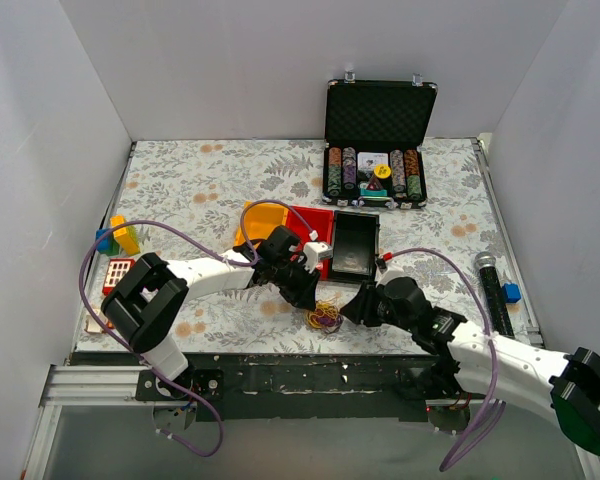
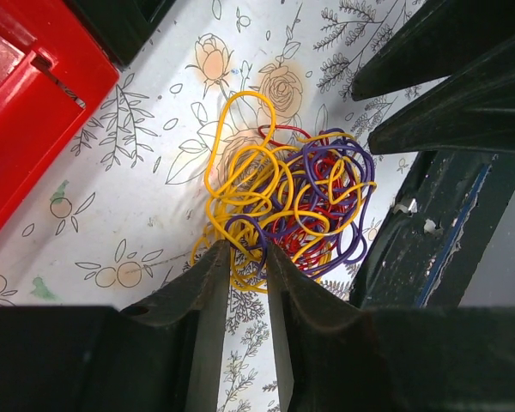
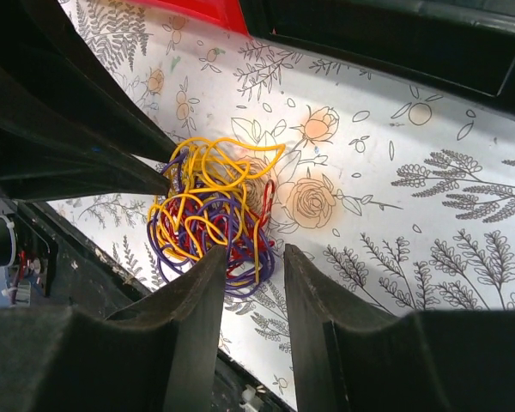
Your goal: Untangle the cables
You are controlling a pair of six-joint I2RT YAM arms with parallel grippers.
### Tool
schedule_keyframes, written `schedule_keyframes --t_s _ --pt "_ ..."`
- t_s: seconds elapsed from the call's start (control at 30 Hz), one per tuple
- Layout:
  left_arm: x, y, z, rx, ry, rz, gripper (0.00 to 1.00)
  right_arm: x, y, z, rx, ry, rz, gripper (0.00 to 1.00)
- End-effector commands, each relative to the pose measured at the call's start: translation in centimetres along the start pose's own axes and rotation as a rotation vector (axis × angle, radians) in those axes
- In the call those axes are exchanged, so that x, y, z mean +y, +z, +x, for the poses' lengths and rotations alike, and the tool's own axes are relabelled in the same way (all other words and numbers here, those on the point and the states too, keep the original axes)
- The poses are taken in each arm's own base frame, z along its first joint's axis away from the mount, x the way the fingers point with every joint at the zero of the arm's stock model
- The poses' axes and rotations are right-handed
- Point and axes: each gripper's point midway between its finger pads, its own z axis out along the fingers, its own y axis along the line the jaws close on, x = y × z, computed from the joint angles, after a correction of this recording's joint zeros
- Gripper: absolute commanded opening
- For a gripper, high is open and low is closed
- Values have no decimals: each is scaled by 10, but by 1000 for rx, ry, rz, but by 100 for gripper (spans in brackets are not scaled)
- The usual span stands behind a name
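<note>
Plain white walls (image 1: 280,60) enclose a table (image 1: 200,180) (floral-patterned cloth), evenly lit.

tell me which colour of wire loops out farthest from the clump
The yellow wire: one wide loop of it reaches out over bare tablecloth, while the red wire and the purple wire stay bunched in the middle.

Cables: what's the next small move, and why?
Probably close the right claw on the strands at its tips: its jaws stand apart, the cables are one tight clump, and the left claw sits at the clump's other edge to pull against.
</note>
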Motion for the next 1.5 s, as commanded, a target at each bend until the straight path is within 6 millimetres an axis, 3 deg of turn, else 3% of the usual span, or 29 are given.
schedule_keyframes --t_s 0.0,0.33,0.6,0.73,0.87,1.23,1.37,1.43,1.47 --pt "-9 -8 -14 -46 32 9 23 12 3 -4 -6 -18 -49 41" --pt "-11 -7 -13 -37 45 4 27 21 14 -10 -9 -29 -71 40" --pt "-8 -7 -13 -38 51 -18 31 32 8 -14 -22 -43 -117 40" --pt "-7 -7 -12 -38 57 -25 29 36 3 -18 -40 -48 -132 42" --pt "-7 -7 -13 -42 59 -27 23 32 6 -9 0 -49 -124 42" --pt "-6 -8 -14 -50 59 -34 22 35 15 -6 15 -53 -138 39" --pt "-6 -8 -15 -51 58 -34 22 37 17 -6 15 -51 -149 19" --pt "-4 -8 -15 -52 62 -44 16 37 17 -5 17 -53 -149 3" --pt "-3 -9 -15 -53 65 -54 11 36 16 -5 19 -52 -146 1"
